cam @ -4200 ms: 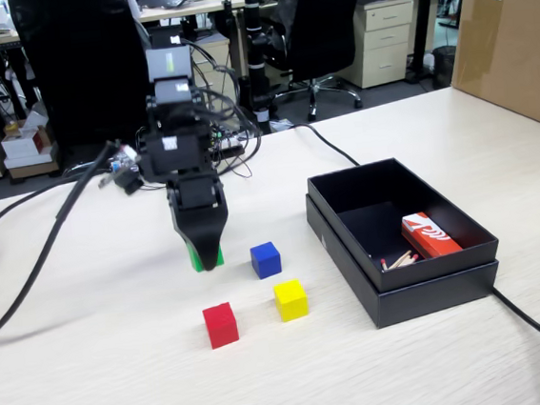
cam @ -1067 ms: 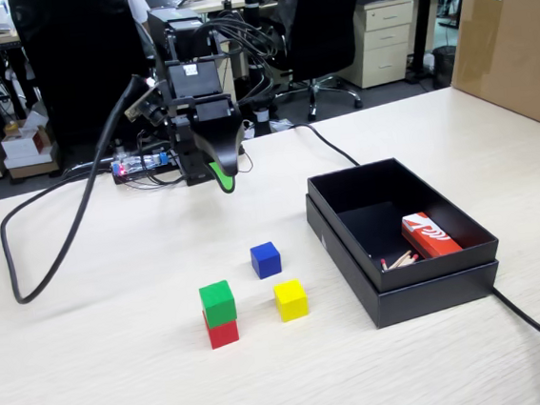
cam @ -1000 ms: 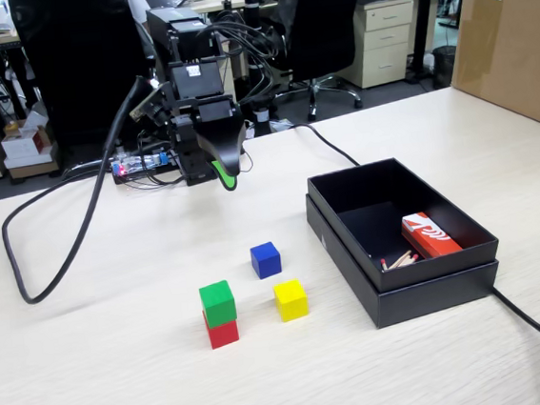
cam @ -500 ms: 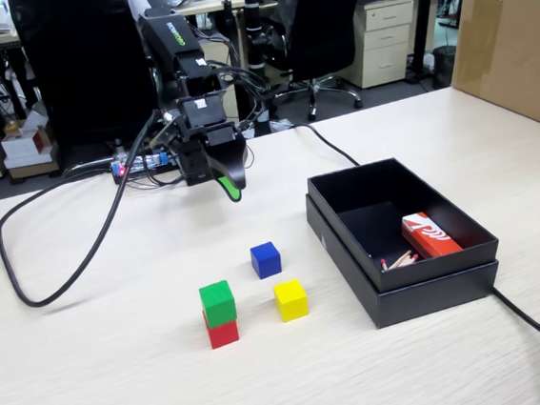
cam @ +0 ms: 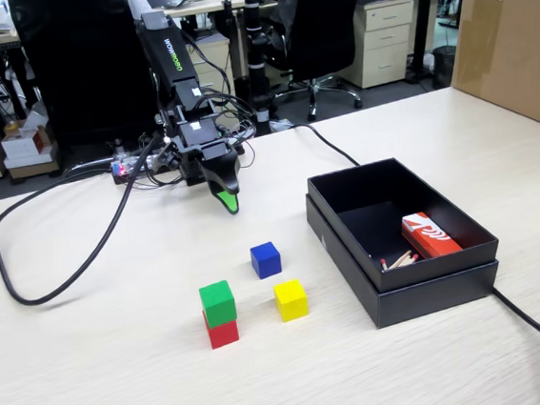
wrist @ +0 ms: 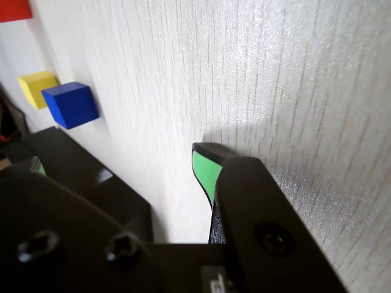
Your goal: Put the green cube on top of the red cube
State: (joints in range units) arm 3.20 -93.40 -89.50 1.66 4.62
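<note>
Nearest us, the green cube (cam: 217,302) sits squarely on the red cube (cam: 222,331) on the desk (cam: 95,372). Farther back the fingers (cam: 230,202) hang empty above the desk, well apart from the stack — whether they are parted we cannot tell. The arm (cam: 169,69) folds low, tip angled downward.

four seconds ago the black gripper with the green tip (cam: 229,201) stood at the table holding the small bright-green cube (cam: 217,302); the cube has since gone to six o'clock, onto the small red cube (cam: 222,332), and the gripper has drawn back toward twelve o'clock, empty.
</note>
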